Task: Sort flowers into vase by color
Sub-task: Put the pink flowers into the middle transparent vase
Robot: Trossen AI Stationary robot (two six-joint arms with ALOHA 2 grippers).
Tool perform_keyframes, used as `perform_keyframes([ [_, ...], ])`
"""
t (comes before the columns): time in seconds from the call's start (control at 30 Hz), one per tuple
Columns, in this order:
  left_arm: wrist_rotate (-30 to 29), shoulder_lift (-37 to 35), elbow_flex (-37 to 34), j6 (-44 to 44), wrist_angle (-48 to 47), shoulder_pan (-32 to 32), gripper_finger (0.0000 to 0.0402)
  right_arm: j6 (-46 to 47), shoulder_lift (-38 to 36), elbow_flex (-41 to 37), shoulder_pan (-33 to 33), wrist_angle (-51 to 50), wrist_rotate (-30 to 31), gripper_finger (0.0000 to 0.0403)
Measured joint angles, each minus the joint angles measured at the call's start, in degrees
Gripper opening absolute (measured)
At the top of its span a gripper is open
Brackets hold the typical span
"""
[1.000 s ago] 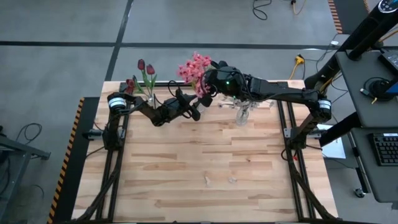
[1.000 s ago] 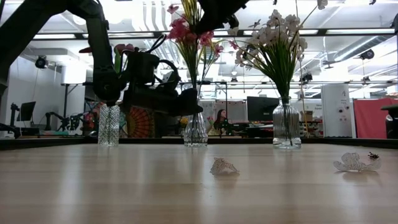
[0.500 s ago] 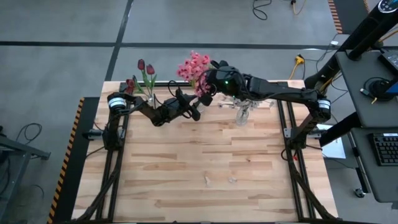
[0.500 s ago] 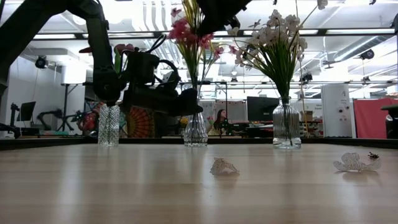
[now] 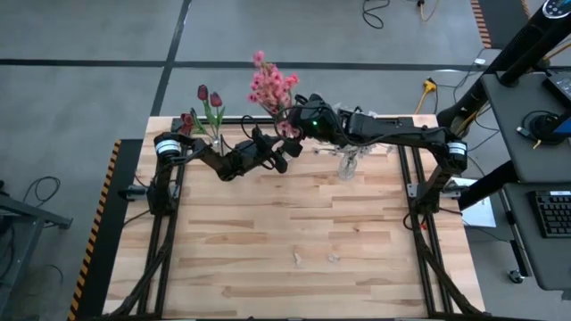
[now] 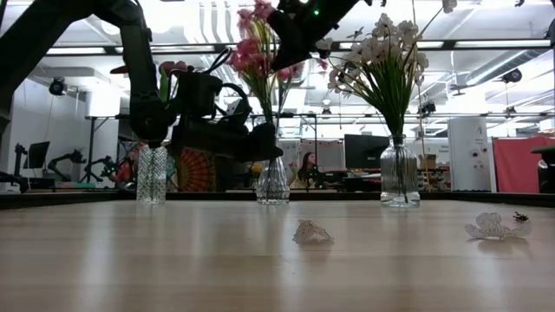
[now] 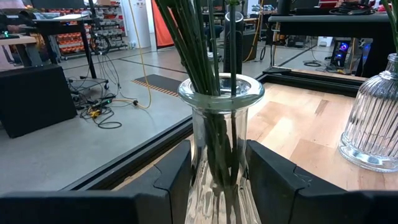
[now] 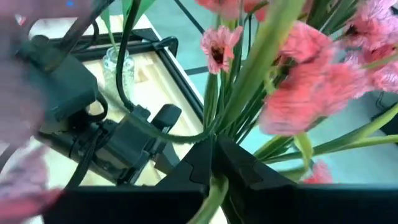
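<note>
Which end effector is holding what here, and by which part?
The left end effector clamps the middle glass vase by its body. The right end effector is shut on a pink flower's green stem, below the blooms.

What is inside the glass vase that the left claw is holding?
The glass vase, held between the left claw's fingers, contains several thin green stems. Their pink blooms rise above, where the right claw is shut on one stem. The vase bottom is on the table.

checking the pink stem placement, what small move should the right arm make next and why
Probably lower the stem further. The right gripper is shut on a pink flower stem above the middle vase, which the left gripper grips on both sides.
</note>
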Motion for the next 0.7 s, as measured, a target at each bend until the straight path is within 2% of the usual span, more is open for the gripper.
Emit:
perform_keyframes([
  [0.17, 0.0, 0.0, 0.0, 0.0, 0.0, 0.0, 0.0121, -0.3, -0.3, 0.0, 0.0, 2.1, 0.1, 0.0014],
  [0.33, 0.0, 0.0, 0.0, 0.0, 0.0, 0.0, 0.0121, 0.0, -1.0, 0.0, 0.0, 3.6, 0.2, 0.0037],
  [0.7, 0.0, 0.0, 0.0, 0.0, 0.0, 0.0, 0.0121, -0.2, -3.8, 0.0, 0.0, 4.4, 3.2, 0.0136],
])
